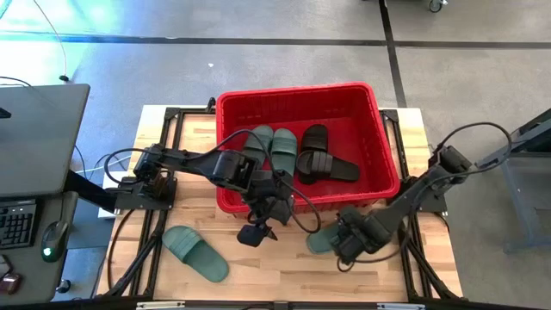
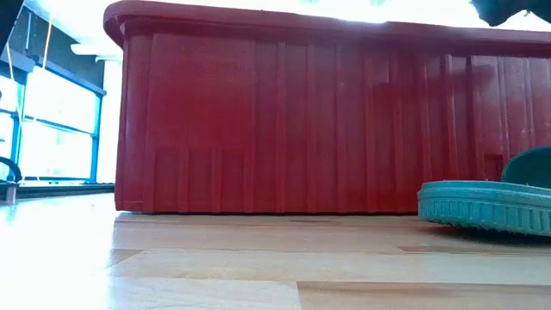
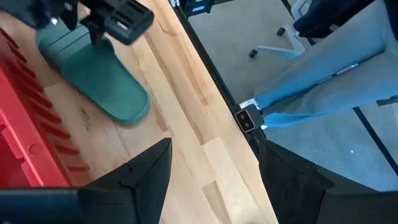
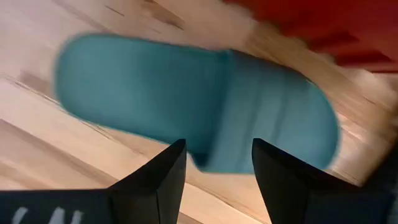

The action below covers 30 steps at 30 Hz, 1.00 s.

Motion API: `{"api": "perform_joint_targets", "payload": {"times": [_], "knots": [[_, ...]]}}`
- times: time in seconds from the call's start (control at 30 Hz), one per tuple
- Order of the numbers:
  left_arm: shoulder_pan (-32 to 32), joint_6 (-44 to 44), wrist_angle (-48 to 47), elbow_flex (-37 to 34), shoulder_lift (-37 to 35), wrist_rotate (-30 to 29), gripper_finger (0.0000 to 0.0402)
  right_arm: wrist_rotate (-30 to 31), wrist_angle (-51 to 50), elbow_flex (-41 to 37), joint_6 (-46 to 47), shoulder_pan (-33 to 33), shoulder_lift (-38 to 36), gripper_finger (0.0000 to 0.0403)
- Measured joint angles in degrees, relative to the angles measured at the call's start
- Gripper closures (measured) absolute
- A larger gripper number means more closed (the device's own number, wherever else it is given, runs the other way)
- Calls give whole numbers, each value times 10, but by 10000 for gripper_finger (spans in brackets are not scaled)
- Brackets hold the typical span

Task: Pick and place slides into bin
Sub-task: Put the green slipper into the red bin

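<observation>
The right gripper (image 4: pixel 214 165) hangs over a sage green foam slide sandal (image 4: pixel 199 106) on the wooden table (image 1: pixel 284 267), just outside the large red plastic bin (image 1: pixel 385 146) at its five o'clock corner. Its jaws stand wide with nothing held; the sandal lies just ahead of them, its long axis crosswise to the fingers, so this arm is nearer. The left gripper (image 1: pixel 258 226), also open and empty, hovers at the bin's six o'clock wall. Another green slide (image 1: pixel 195 252) lies on the table at seven o'clock. Inside the bin lie two green slides (image 1: pixel 272 146) and black ones (image 1: pixel 320 159)
</observation>
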Motion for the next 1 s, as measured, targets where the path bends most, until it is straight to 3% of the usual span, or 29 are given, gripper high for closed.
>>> {"api": "perform_joint_targets", "payload": {"times": [0.3,0.5,0.83,1.0], "knots": [[0,18,-3,0,-1,0,179,-59,-49,-3,-48,-47,45,231],[0,26,-4,0,-1,0,179,-40,18,-3,-42,-49,62,231],[1,34,-5,0,-1,0,179,-72,-72,-3,-54,-48,108,232],[1,35,-6,0,-1,1,179,-62,-60,-3,-87,-41,108,281]]}}
